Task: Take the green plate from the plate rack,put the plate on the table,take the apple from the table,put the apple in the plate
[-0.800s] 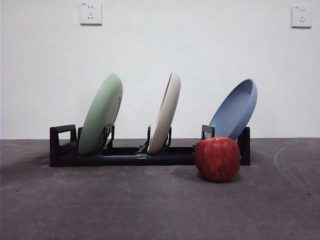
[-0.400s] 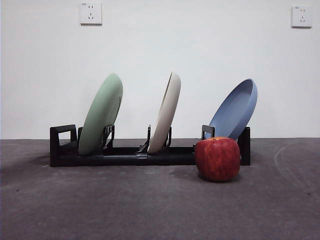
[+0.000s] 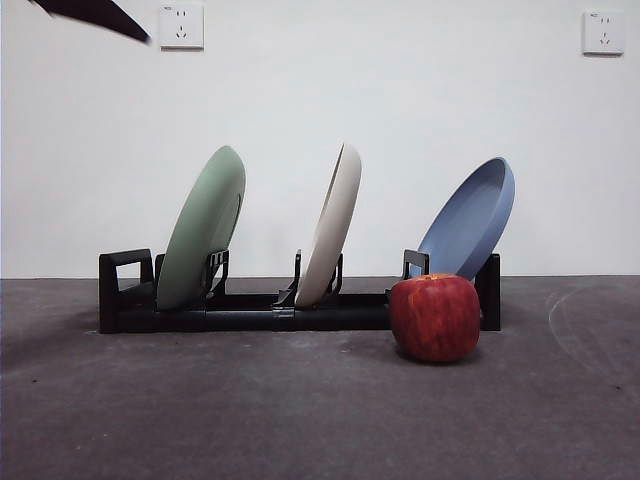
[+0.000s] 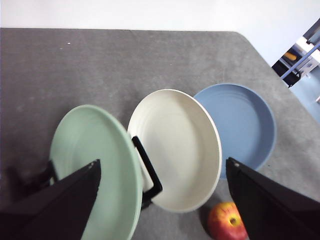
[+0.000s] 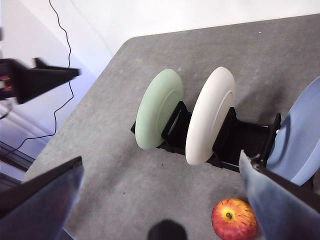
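In the front view, the green plate (image 3: 203, 228) leans in the plate rack (image 3: 125, 292), with the apple (image 3: 435, 317) on the table (image 3: 300, 410). Left wrist: the left gripper (image 4: 162, 192) hangs spread wide, holding nothing, over the plates. Right wrist: the right gripper (image 5: 162, 200) also gapes empty.

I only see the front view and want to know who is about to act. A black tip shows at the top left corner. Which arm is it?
Observer: The left gripper. Its wrist view looks down on the green plate in the plate rack.
Operator: Jaws open?
Observer: Yes, wide apart, nothing between them.
Operator: And the other arm?
Observer: The right gripper is open too. Its view shows the apple on the table, apart from the rack.
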